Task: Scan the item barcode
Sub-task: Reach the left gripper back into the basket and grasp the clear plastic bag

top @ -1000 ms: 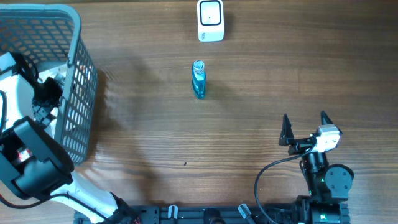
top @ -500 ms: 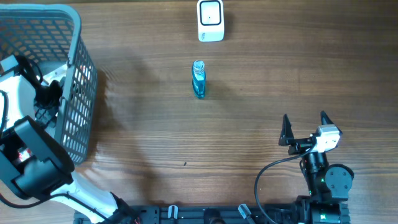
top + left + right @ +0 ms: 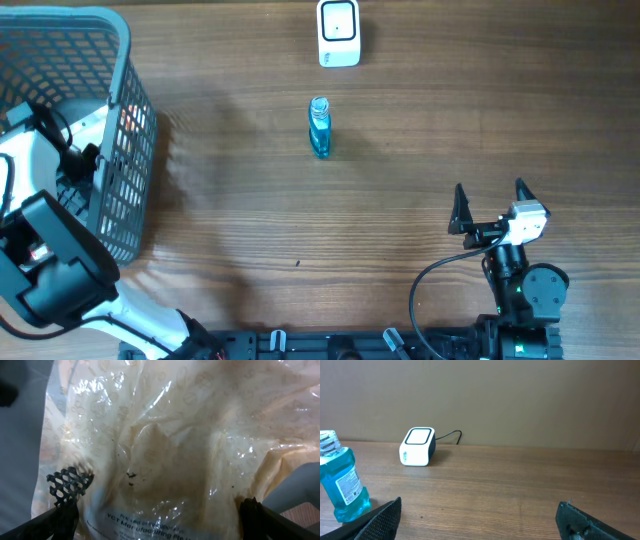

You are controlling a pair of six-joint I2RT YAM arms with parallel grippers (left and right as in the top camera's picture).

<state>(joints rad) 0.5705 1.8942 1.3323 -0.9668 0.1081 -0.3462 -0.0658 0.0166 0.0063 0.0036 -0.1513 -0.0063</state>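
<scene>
Left hand (image 3: 159, 517): released, jaws spread wide and gripping nothing. Only the dark fingertips (image 3: 62, 512) show, at the bottom corners of the wrist view.
Left hand, overhead view: partly visible behind the mesh. The left arm (image 3: 45, 265) reaches into the basket (image 3: 128, 150).
Item under left hand: a clear plastic bag (image 3: 165, 445), crinkled and glaring, fills the wrist view just beyond the fingertips. Whether a fingertip touches it cannot be told.
Bag print: a line of dark lettering (image 3: 145, 529) along the lower edge, cut off by the frame and only partly legible. No barcode can be made out.
Bag contents: pale tan, possibly with dark specks. Glare blurs the detail.
Basket: grey mesh, at the left edge of the tabletop (image 3: 420, 130), partly cut off by the frame.
Right hand (image 3: 490, 190): released, jaws wide, empty, near the front right of the tabletop, well apart from all items.
Bottle (image 3: 319, 128): blue, upright, at centre. Label (image 3: 350, 484) too small to read.
Scanner (image 3: 338, 33): white, at the far edge, beyond the bottle and apart from it.
</scene>
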